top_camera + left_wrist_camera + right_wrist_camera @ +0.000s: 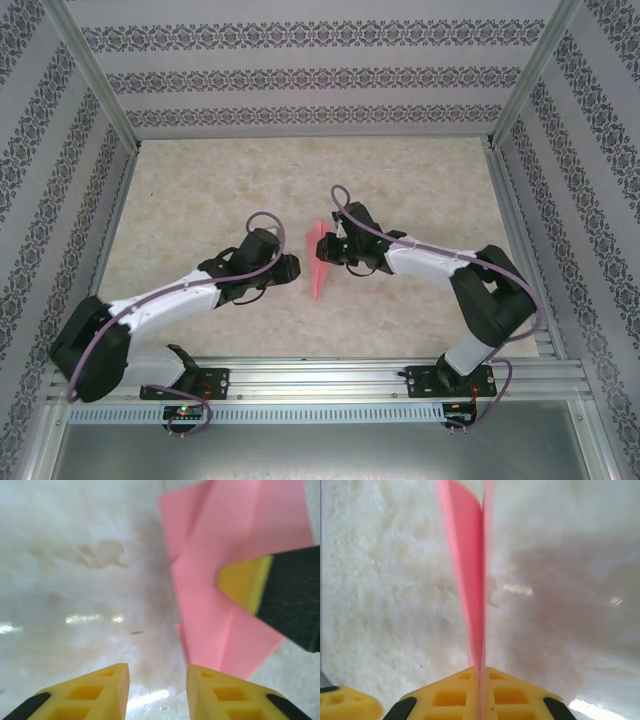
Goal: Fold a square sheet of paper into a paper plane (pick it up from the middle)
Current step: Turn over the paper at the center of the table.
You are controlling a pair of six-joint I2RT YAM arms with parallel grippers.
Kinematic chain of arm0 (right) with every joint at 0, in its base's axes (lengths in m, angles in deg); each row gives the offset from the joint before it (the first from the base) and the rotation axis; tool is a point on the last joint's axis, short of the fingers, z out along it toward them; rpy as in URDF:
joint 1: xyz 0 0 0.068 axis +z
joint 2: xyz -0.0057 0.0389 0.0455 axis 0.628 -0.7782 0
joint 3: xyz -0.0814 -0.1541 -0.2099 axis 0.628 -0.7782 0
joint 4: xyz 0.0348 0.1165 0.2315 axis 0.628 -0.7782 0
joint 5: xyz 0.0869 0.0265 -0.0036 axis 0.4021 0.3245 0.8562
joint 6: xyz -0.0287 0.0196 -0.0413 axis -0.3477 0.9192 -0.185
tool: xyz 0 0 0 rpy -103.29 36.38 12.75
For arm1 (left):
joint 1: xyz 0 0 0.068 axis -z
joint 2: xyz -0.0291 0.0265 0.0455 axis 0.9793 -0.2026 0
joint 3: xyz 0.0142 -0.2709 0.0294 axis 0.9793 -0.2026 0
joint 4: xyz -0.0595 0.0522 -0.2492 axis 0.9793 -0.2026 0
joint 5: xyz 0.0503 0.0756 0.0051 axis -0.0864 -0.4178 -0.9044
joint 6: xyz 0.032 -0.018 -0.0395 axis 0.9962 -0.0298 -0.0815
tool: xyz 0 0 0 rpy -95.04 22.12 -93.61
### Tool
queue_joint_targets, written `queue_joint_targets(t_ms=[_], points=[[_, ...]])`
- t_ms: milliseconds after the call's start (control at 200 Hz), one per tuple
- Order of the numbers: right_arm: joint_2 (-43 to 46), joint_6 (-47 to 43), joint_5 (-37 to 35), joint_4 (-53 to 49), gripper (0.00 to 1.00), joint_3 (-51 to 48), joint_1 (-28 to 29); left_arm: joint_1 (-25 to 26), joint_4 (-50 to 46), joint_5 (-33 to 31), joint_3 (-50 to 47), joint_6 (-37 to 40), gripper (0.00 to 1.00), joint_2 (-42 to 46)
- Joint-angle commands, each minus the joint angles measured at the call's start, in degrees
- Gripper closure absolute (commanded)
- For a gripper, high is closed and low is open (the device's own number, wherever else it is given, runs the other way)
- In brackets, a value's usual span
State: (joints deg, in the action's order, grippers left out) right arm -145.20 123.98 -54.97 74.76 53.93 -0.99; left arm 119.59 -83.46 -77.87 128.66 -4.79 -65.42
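While the left arm [190, 295] reaches in from the lower left toward mid-counter [200, 180], the left jaws are apart with nothing between them. Left wrist view: the two yellow left fingertips [95, 695] stand with a clear gap and bare counter shows through it. From above, the left jaws stop just left of the paper [320, 262], and no contact is visible.

Paper is pink-red, folded, and stands on edge mid-counter between the two arms. From above it is a narrow sliver, wider at the far end and tapering toward the near edge. Left wrist view: the paper [205, 615] is seen broadside at upper right, with overlapping flaps, creases and a pointed lower corner. Can't tell if its lower tip touches the counter.

Right jaws are clamped on the paper. Right wrist view: the yellow right fingertips [450, 697] are pressed together, and the paper [470, 580] rises edge-on out of the seam, its two layers parting farther out. Left wrist view: one right fingertip [245, 582], a yellow pad on a black finger, lies flat against the paper's face.

Right arm [440, 265] comes in from the lower right.
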Motion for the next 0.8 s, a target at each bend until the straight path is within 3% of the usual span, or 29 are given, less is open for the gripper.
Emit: queue_joint_targets(t_ms=[0,200,295,639,794], points=[[4.3,-9.3,-15.9,-19.8,0.93,5.8,1.2,-0.7,-6.8,-11.1,-1.7,-2.4,0.63,6.4],[1.5,-15.0,-45.1,-43.4,0.93,16.9,6.2,-1.0,-13.5,-20.9,-4.3,-6.4,0.54,15.0],[-3.3,-15.2,-50.9,-49.2,0.93,21.0,8.3,-1.1,-15.6,-23.6,-5.6,-8.7,0.53,18.0],[-24.6,-10.6,-47.0,-54.5,0.88,35.5,16.8,-1.3,-21.0,-29.0,-7.7,-11.2,0.5,26.5],[-30.0,-8.9,-40.7,-53.3,0.81,41.0,19.7,-1.3,-21.8,-29.0,-7.6,-10.9,0.5,27.1]])
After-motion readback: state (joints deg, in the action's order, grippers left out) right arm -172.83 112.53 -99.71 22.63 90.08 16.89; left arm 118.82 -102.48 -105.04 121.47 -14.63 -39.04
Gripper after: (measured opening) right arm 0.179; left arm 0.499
